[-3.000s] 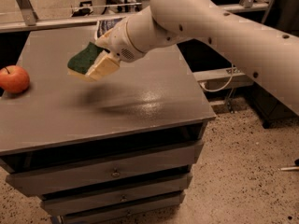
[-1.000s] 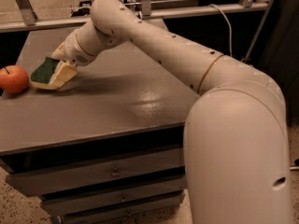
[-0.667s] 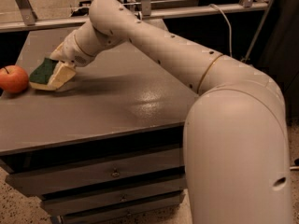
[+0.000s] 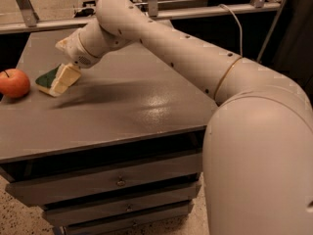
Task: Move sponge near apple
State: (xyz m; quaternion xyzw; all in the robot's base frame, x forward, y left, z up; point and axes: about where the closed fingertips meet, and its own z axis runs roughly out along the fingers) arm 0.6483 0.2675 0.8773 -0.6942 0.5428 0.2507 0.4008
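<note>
The red-orange apple (image 4: 13, 83) sits at the table's left edge. The sponge (image 4: 47, 78), dark green on top with pale yellow foam below, is just right of the apple, a small gap apart, lying flat on the tabletop. My gripper (image 4: 62, 81) reaches down from the white arm (image 4: 161, 38) and its pale yellow fingers (image 4: 68, 74) are open over the sponge's right side, hiding that part of it.
The grey metal table (image 4: 127, 106) has drawers below its front edge. A metal rail (image 4: 195, 6) and a cable run behind the table. My arm's large white body (image 4: 259, 160) fills the right foreground.
Since three seconds ago the gripper carried the sponge left across the table to beside the apple. In the last second the sponge has lowered slightly onto the tabletop; the apple has not moved.
</note>
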